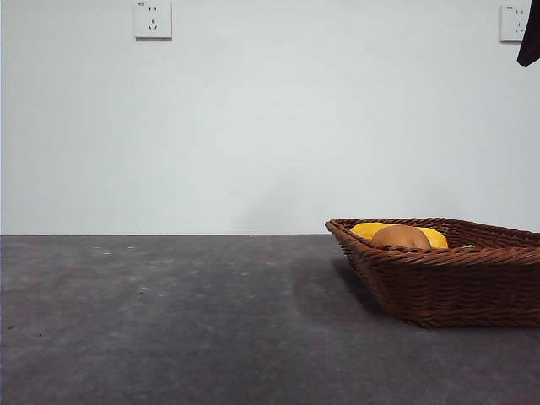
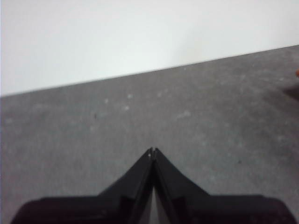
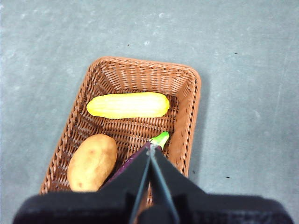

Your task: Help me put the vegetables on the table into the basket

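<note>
All three vegetables lay inside the basket [image 3: 184,79]; right gripper [image 3: 151,148], jaws closed and empty, should retract vertically.

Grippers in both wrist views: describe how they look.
The left gripper has two matte black fingers, wedge-shaped, tapering from a wide black base to a narrow tip. The right gripper looks the same: black tapered fingers on a broad black body. No cables or markings show.
</note>
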You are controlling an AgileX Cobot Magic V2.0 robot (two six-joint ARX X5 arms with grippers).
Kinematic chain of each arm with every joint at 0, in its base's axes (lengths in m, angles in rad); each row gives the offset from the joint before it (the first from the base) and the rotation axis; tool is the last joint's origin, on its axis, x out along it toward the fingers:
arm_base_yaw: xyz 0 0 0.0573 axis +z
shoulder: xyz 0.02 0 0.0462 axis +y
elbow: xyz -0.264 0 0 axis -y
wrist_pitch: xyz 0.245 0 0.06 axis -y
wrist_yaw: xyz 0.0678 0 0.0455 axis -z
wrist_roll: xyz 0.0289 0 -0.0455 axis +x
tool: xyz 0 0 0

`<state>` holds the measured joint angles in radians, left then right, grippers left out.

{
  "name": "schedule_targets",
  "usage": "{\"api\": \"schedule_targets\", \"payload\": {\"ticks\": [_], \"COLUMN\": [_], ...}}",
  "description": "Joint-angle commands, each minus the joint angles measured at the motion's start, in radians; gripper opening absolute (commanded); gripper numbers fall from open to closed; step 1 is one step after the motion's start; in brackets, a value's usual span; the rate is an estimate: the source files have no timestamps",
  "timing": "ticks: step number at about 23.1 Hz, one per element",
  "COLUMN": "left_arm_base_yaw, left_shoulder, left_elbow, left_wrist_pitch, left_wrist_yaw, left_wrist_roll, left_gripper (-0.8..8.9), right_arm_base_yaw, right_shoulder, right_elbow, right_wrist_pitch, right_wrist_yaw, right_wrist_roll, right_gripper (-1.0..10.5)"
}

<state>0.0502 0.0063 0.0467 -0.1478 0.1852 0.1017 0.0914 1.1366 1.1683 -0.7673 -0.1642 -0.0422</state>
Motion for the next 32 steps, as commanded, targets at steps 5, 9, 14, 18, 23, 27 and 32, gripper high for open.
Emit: {"api": "schedule_targets", "payload": {"ticks": [5, 9, 14, 18, 23, 27, 32], "left_arm_base_yaw": [0.004, 0.004, 0.004, 0.004, 0.004, 0.004, 0.004], "left_shoulder": [-0.003, 0.009, 0.01, 0.01, 0.01, 0.01, 0.01], "left_elbow": [-0.039, -0.039, -0.039, -0.039, -0.039, -0.039, -0.039], "left_wrist_pitch": [-0.009, -0.008, -0.008, -0.008, -0.008, -0.008, -0.008], "left_wrist_yaw": [0.002, -0.001, -0.002, -0.002, -0.002, -0.002, -0.002], "left_wrist_roll": [-0.08, -0.08, -0.08, -0.08, -0.08, -0.08, -0.08], "left_gripper": [-0.03, -0.04, -0.04, -0.04, -0.04, -0.03, -0.03], "right_arm_base_yaw": [0.0, 0.0, 0.0, 0.0, -0.002, 0.0, -0.001], "right_shoulder": [0.005, 0.005, 0.005, 0.005, -0.035, -0.218, -0.529], "right_elbow": [0.0, 0.0, 0.0, 0.0, -0.001, -0.053, -0.286], "right_wrist_pitch": [0.006, 0.007, 0.007, 0.007, -0.006, 0.007, 0.149], "right_wrist_yaw": [0.001, 0.001, 0.001, 0.001, 0.097, 0.097, 0.105], "right_wrist_roll": [-0.005, -0.005, -0.005, -0.005, -0.044, -0.025, 0.0], "right_gripper": [0.0, 0.0, 0.0, 0.0, 0.0, 0.0, 0.0]}}
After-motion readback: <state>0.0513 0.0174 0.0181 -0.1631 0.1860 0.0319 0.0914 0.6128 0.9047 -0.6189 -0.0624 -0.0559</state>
